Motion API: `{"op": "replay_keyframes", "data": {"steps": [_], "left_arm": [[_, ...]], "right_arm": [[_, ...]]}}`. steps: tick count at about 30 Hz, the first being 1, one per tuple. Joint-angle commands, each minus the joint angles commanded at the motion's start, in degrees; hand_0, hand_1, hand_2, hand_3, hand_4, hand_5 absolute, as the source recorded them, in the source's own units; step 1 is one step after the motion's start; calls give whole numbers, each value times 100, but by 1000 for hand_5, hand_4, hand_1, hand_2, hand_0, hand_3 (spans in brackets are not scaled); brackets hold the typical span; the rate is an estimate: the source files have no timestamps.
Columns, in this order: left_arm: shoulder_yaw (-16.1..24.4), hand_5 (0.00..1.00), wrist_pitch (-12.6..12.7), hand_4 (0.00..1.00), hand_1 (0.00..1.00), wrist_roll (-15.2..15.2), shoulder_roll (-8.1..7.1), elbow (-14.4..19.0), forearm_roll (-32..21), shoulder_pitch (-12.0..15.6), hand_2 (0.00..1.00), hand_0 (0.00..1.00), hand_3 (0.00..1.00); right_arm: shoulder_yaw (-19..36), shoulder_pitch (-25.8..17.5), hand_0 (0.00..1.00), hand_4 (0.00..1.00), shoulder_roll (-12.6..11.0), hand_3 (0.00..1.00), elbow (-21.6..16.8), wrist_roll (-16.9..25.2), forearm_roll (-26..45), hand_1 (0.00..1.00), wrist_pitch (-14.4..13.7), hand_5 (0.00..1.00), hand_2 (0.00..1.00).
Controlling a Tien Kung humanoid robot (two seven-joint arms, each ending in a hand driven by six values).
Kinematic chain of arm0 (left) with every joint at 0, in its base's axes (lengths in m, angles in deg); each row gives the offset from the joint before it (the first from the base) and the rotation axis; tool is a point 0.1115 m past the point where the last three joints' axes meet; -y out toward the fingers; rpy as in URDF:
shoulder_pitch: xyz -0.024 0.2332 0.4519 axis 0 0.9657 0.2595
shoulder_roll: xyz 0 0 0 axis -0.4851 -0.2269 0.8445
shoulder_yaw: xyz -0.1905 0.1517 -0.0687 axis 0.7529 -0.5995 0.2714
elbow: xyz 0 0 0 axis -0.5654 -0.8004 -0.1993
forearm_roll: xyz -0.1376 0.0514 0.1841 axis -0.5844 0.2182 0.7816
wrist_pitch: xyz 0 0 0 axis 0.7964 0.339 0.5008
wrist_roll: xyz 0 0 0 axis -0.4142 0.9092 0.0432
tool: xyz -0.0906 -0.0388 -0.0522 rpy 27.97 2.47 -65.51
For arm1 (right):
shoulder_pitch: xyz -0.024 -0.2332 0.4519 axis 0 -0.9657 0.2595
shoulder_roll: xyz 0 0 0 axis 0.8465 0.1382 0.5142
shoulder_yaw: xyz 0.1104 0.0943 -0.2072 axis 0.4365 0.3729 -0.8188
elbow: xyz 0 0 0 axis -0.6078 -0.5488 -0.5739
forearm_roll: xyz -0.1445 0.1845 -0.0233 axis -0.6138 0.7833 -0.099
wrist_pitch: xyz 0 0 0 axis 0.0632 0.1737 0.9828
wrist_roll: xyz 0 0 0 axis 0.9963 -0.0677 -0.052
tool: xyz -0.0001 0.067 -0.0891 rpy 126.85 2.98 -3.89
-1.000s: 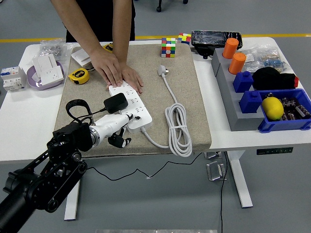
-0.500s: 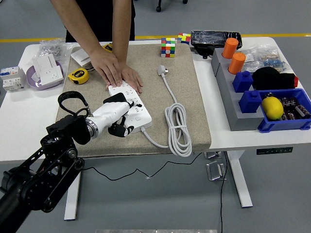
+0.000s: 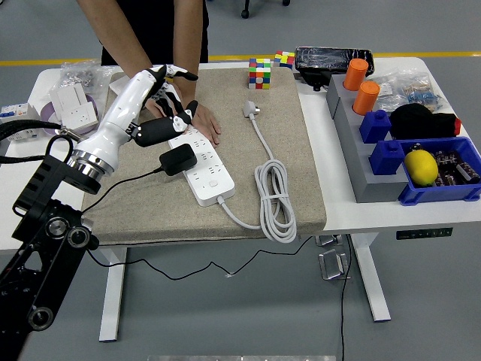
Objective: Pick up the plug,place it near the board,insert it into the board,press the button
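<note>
Beige mat (image 3: 285, 143) covers white table (image 3: 30, 195) (grey floor beyond); left hand (image 3: 154, 105) loosely spread, empty

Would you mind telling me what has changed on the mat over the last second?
The left hand moved off the power strip and lifted up and away toward the far left, fingers now spread, holding nothing. The plug stays seated in the white power strip. The person's hand still presses the strip's far end; the strip and the coiled white cable have not moved.
</note>
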Motion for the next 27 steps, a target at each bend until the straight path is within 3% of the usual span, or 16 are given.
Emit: {"op": "replay_keyframes", "data": {"steps": [5,6,10,15,21,23,24,27], "left_arm": [[365,690,-148,998,984,-72,51,-51,-1192,164,976,939,919],[408,768,-168,998,998,-88,55,-63,-1452,191,998,998,998],[531,768,-184,998,998,-138,70,-136,-2421,280,998,998,998],[618,784,-84,998,998,-157,88,-182,-3612,367,998,998,998],[558,755,-16,998,998,-261,-1,-60,-4959,454,998,998,998],[504,755,-27,998,998,-313,-43,-7,-4697,479,998,998,998],[461,555,-54,998,860,-335,-73,34,-4493,494,835,835,994],[323,555,-218,998,860,-369,-177,150,-3759,521,835,835,994]], "right_arm": [[-7,-26,882,998,11,829,2,-3,3,828,2,998,807],[-8,-30,881,998,12,829,1,-4,3,828,2,998,806],[-11,-35,881,998,14,829,3,-9,4,828,2,998,806],[-12,-39,882,998,11,829,-2,-11,0,829,-4,998,807],[-22,-60,881,998,13,829,0,-17,3,829,-5,998,807],[-24,-60,881,998,11,829,1,-19,2,829,-5,998,807],[-21,-58,882,998,9,829,1,-19,3,828,-6,998,807],[-11,-51,882,998,4,829,-2,-20,-3,828,-6,998,807]]}}
